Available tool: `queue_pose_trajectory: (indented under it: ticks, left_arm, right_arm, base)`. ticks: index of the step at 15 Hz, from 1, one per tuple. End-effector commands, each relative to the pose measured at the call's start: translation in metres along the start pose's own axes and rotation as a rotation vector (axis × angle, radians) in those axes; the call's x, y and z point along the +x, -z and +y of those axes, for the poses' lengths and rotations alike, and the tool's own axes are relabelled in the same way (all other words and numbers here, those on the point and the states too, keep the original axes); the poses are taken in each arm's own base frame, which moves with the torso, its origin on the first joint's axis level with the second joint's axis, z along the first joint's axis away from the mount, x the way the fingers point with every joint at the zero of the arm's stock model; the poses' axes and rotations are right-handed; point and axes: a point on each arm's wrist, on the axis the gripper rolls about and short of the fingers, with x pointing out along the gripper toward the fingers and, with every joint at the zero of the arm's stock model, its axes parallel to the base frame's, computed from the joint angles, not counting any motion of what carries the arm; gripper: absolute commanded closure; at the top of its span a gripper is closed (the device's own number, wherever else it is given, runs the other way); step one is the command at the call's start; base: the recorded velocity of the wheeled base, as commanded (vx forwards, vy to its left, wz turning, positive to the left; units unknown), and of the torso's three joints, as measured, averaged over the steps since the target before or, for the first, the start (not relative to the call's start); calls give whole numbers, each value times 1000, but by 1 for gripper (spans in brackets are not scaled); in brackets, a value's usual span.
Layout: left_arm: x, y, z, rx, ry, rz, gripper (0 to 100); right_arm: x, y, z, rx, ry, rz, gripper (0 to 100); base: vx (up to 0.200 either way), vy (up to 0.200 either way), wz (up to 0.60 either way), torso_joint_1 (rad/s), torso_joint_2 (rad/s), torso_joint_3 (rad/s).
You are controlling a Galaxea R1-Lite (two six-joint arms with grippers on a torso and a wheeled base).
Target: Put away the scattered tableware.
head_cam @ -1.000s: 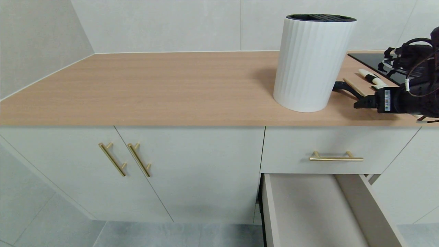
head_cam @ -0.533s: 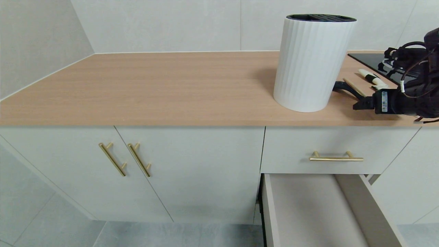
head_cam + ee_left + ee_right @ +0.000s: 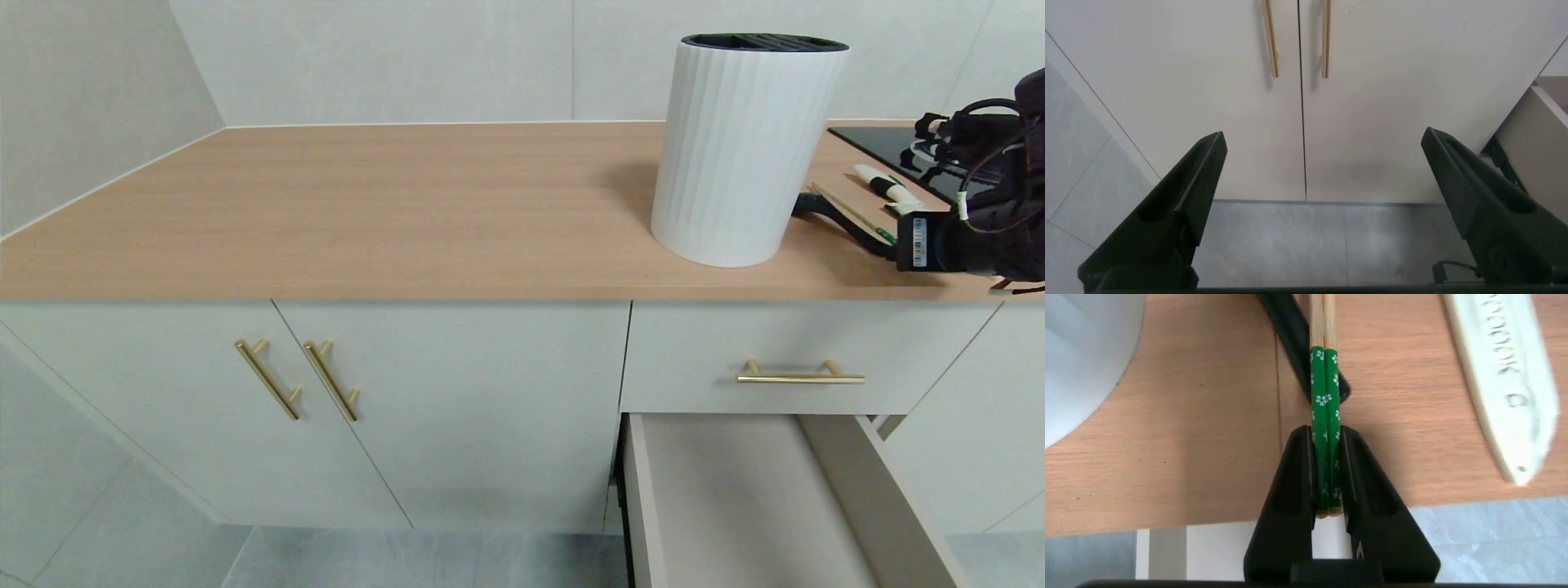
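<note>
Two chopsticks (image 3: 1323, 384) with green, flower-printed ends are clamped side by side between the fingers of the right gripper (image 3: 1324, 443), which is closed on those green ends. In the head view the right gripper (image 3: 888, 238) is seen low over the front right part of the counter (image 3: 367, 212). From it the chopsticks (image 3: 845, 210) are pointed back toward one white ribbed holder (image 3: 744, 151). The pair is crossed over one black utensil (image 3: 1288, 327) that is laid on the counter just beside the holder's base. Whether the far tips are touching the wood cannot be told.

One white utensil (image 3: 1503, 384) is laid on the counter on the other side of the chopsticks, apart from them. In the head view this white utensil (image 3: 886, 186) is found near one black cooktop (image 3: 878, 143).

The left gripper (image 3: 1323, 139) is held low in front of the cabinet, its two fingers (image 3: 1188, 204) spread wide apart with nothing between them. Two cabinet doors are seen past it, with two gold handles (image 3: 1271, 37) set close together, one on each door.

Below the counter, one closed drawer (image 3: 694, 359) with a single gold handle is seen. Under it, one lower drawer (image 3: 735, 498) is pulled open.
</note>
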Motion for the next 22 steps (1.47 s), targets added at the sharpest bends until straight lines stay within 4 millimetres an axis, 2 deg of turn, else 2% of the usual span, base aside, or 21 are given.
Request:
queue_pose_trajectory:
  ticks: [1,3,5,7,10,12,13,16,17,18,22]
  left_arm:
    - [0,0,0,0,-1,2,0]
    - [0,0,0,0,-1,2,0]
    - [0,0,0,0,-1,-1,0]
    - [0,0,0,0,-1,2,0]
    - [0,0,0,0,-1,2,0]
    - [0,0,0,0,-1,2,0]
    - [0,0,0,0,-1,0,0]
    - [0,0,0,0,-1,2,0]
    - [0,0,0,0,-1,0,0]
    - [0,0,0,0,-1,2,0]
    - [0,0,0,0,-1,2,0]
  right_arm:
    - [-22,-5,-7,15,3,-50,100]
    - [-52,-6,-15,32,8,-111,100]
    - [-82,2,-23,40,-4,-149,100]
    - [-86,8,-25,40,-2,-138,100]
    - [-104,32,-35,62,5,-124,100]
    - [-133,55,-41,57,-73,-145,100]
    - [-139,62,-42,53,-101,-146,100]
    - [-173,92,-50,-52,-209,-135,100]
    - [-176,96,-50,-84,-248,-123,100]
    - [-183,112,-49,-196,-388,-72,100]
    - [-165,133,-45,-351,-424,33,100]
  base:
    - [0,0,0,0,0,0]
    - [0,0,0,0,0,0]
    - [0,0,0,0,0,0]
    - [0,0,0,0,0,0]
    - [0,0,0,0,0,0]
    - [0,0,0,0,0,0]
    - [0,0,0,0,0,0]
    - [0,0,0,0,0,0]
    - [0,0,0,0,0,0]
    - [0,0,0,0,0,0]
    - [0,0,0,0,0,0]
